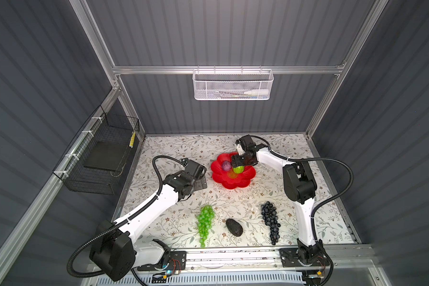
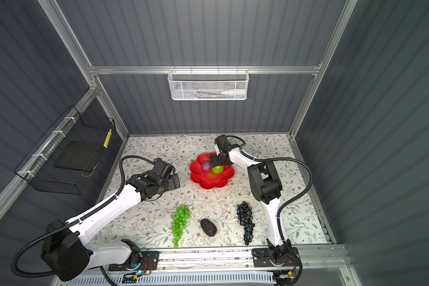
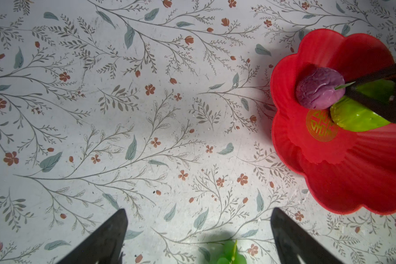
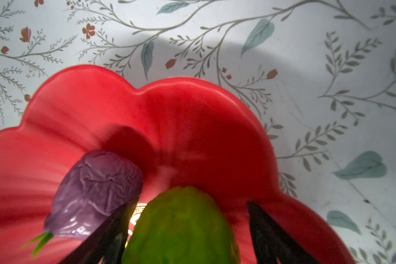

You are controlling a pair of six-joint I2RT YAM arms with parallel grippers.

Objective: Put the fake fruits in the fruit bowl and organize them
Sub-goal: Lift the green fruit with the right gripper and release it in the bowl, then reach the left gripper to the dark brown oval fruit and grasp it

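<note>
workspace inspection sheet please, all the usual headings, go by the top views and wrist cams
surface: floral table, lightly scuffed
job's things: purple ball and lime fruit side by side in the bowl; green grapes, black oval and dark grapes on the table nearer the arm bases, apart from one another
clutter: white flecks by the bowl
grippers: left gripper open over bare table; right gripper open, jaws astride the lime fruit
cables: a black hose loops along each arm, clear of the fruits
surroundings: grey ribbed walls; white basket on the back rail; black basket on the left wall
</note>
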